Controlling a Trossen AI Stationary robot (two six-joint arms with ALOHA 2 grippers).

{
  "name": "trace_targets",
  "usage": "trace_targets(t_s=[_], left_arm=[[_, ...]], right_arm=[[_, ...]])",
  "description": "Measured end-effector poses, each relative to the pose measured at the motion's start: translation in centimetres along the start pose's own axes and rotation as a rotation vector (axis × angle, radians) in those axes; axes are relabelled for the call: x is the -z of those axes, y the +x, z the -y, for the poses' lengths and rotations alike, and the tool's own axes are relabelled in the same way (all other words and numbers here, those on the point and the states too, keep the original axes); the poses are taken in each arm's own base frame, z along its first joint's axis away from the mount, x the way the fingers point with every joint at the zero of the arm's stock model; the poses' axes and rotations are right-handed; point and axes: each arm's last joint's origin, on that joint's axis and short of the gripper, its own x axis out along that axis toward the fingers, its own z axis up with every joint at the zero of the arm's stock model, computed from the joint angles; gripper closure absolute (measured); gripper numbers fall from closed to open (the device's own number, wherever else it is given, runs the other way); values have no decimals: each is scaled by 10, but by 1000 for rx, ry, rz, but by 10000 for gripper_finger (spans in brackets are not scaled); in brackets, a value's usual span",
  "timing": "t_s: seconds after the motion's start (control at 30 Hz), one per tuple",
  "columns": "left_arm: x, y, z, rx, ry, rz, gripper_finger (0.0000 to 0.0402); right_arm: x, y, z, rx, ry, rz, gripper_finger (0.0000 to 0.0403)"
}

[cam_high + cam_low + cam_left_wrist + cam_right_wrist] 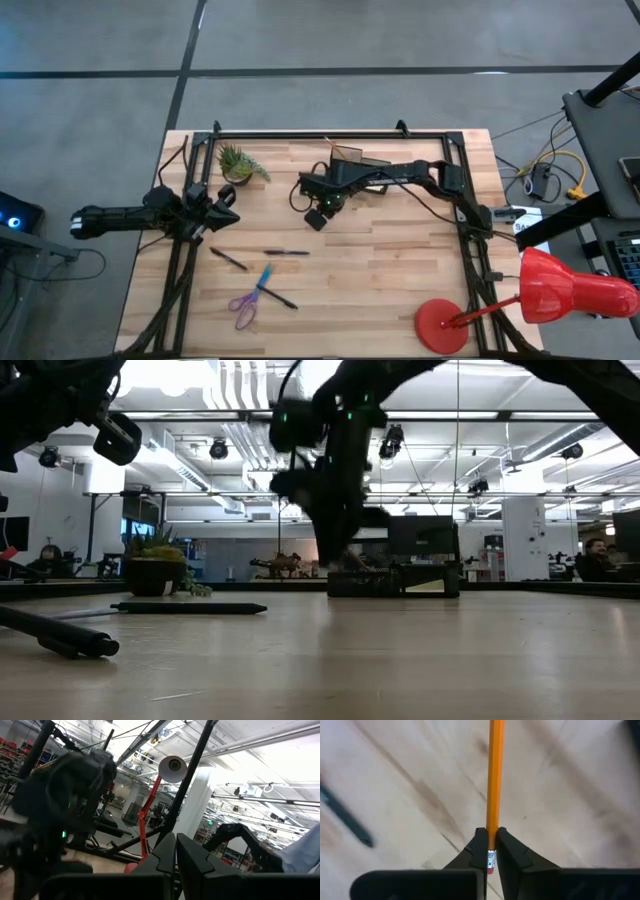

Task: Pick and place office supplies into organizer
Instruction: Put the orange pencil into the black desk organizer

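Observation:
My right gripper is shut on an orange pencil above the table's middle, near the black organizer at the far edge; in the high view the gripper hides the pencil. On the table near the front lie three thin black pens and purple-handled scissors. My left gripper waits shut at the left side, holding nothing. My right gripper pinches the pencil between its two fingers just above the eraser end, at the metal band. The fingers point steeply down at the table. The pencil's shaft runs on past the fingertips above the wood; its far end leaves the picture.
A small green potted plant stands at the far left, close to my left gripper. A red desk lamp stands at the near right corner. A dark pen lies on the wood beside the held pencil. A black frame rims the table.

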Motion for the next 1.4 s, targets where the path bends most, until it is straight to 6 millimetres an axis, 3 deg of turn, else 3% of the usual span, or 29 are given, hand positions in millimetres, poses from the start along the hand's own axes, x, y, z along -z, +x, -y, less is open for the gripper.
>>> trace_targets(t_s=[0.37,0.53,0.7,0.87,1.07,1.4], left_arm=[[0,0,0,0,0,0,402],[0,0,0,0,0,0,402],[0,0,0,0,0,0,402],[0,0,0,0,0,0,402],[0,0,0,-2,-1,-3,402],[0,0,0,0,0,-1,402]], right_arm=[[-3,-91,-5,61,11,294,392],[15,-130,7,390,-47,385,392],[34,-152,21,663,-137,306,392],[39,-155,25,718,-254,262,392],[38,-140,31,762,-423,142,392],[30,-95,89,859,-524,-174,392]])
